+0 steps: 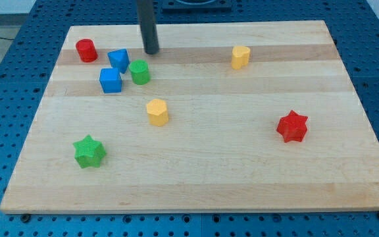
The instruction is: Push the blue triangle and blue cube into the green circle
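Worktop (242,164): pale wood, planks joined lengthwise, grain visible, smooth, matt with faint sheen.
Surface under worktop (5,72): blue, perforated with regular holes, looks like painted metal.
Rod: dark, smooth, slight gloss along shaft; my tip (151,52) same finish.
Blocks, all solid-colour, smooth, plastic-looking, matt to satin: blue triangle (118,60), blue cube (110,81), green circle (139,72), red cylinder (86,50), green star (89,152), red star (292,127), yellow block (157,112), second yellow block (241,57).
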